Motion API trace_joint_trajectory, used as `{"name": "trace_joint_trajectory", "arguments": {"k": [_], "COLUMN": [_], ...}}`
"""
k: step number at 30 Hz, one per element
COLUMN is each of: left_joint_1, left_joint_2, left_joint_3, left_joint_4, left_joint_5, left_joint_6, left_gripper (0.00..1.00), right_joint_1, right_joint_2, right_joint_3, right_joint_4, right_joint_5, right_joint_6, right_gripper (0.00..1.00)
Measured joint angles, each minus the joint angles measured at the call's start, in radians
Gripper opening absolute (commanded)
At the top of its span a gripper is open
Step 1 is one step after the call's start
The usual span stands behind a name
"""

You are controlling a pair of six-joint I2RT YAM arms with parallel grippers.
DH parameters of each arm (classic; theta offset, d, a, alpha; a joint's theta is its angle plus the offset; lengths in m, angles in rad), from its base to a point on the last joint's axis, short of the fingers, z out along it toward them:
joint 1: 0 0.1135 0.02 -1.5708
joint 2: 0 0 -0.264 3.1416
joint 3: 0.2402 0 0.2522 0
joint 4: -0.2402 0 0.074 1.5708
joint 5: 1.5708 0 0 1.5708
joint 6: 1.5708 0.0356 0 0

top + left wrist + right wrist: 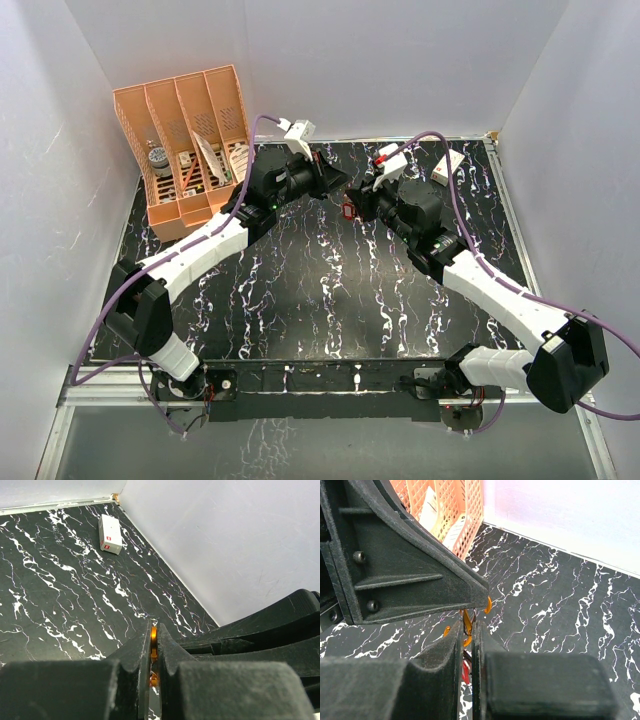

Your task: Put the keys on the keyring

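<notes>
Threading step: left claw [153, 645] clamps the keyring [153, 635], right claw [469, 631] is opening by the red key [465, 672] just beside it; next needs fine alignment.

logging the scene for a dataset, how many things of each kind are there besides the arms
keyring: 1
red key: 1
white box: 1
orange rack: 1
total: 4, and the rack's contents are too small to count
</notes>
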Motion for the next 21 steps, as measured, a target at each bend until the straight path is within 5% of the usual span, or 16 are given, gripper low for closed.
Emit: {"name": "trace_joint_trajectory", "arguments": {"k": [4,7,21], "left_joint_1": [0.000,0.000,0.033], "left_joint_2": [0.000,-0.004,-0.072], "left_joint_3": [0.000,-0.005,-0.051], "left_joint_4": [0.005,0.007,0.049], "left_joint_5": [-0.001,-0.006,-0.026], "left_joint_6": [0.000,0.001,0.000], "left_gripper": [0.00,0.00,0.00], "right_joint_1": [0.000,-0.006,0.006], "right_joint_2": [0.000,0.000,-0.192], "right_joint_3": [0.002,0.003,-0.001], "right_joint_4": [0.000,0.000,-0.016], "right_joint_5": [0.007,0.043,0.279], "right_joint_6": [0.004,0.006,0.069], "right_gripper": [0.53,0.72,0.87]}}
